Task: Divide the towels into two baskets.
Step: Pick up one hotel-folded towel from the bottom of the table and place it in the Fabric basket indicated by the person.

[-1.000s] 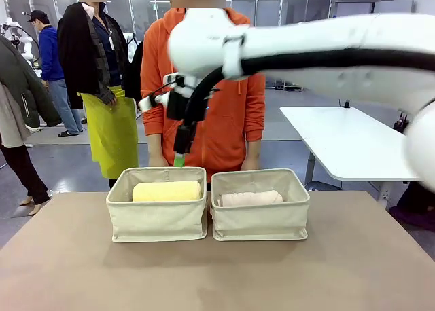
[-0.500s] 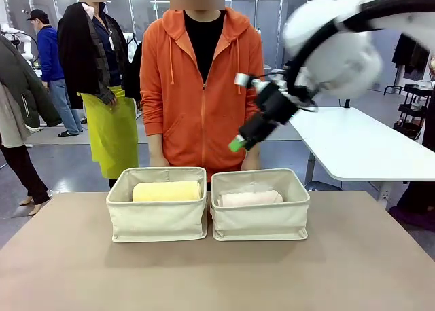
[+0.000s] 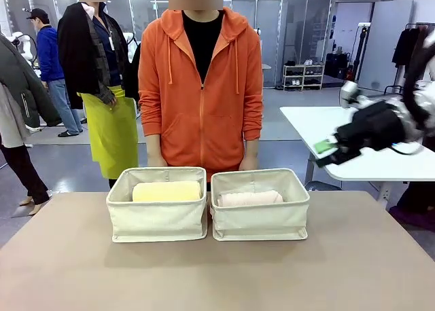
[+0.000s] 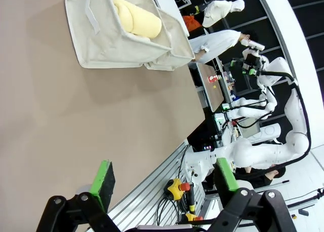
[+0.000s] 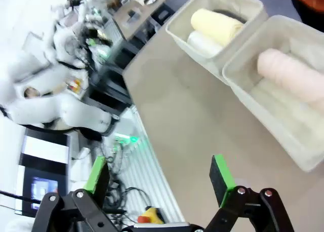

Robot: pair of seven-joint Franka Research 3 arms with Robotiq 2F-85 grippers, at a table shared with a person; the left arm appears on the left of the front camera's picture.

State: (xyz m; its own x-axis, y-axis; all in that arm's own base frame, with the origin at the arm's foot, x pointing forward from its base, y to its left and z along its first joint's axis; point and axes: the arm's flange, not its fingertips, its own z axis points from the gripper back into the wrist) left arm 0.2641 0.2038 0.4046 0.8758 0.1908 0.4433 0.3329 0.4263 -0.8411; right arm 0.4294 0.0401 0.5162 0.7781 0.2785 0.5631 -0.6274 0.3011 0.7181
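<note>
The towels lie in the two baskets, which stand side by side and touching on the brown table (image 3: pixel 204 277), in front of a person in an orange hoodie (image 3: pixel 202 87). In the front view the left basket (image 3: pixel 158 206) holds the pale yellow towel (image 3: pixel 166 191) and the right basket (image 3: pixel 259 206) holds the pale pink towel (image 3: pixel 249 198), each roll lying across its basket's width. The right wrist view shows a white towel (image 5: pixel 205 43) tucked against the yellow one in the same basket, and a dark shape behind them at that basket's far wall; what it is cannot be told. The pink roll lies along one side of its basket, with pale cloth beside it on the floor of the bin.

The right gripper (image 3: pixel 326 148) hangs in the air, off to the right of both baskets and above their rims, its green-padded tip pointing toward them and touching nothing. From its own wrist camera its fingers stand wide apart with nothing between them, and the baskets lie ahead of it and to the upper right, well apart from the pads.

The left gripper (image 4: pixel 164 179) is spread wide and empty over the bare table near its edge. The baskets sit far ahead of it toward the upper left of its view, the yellow roll showing over the nearer rim. Beyond the table edge, just past its fingers, lie cables and a yellow box with a red button (image 4: pixel 177 187).

No lettering or label can be read on the baskets or towels.
</note>
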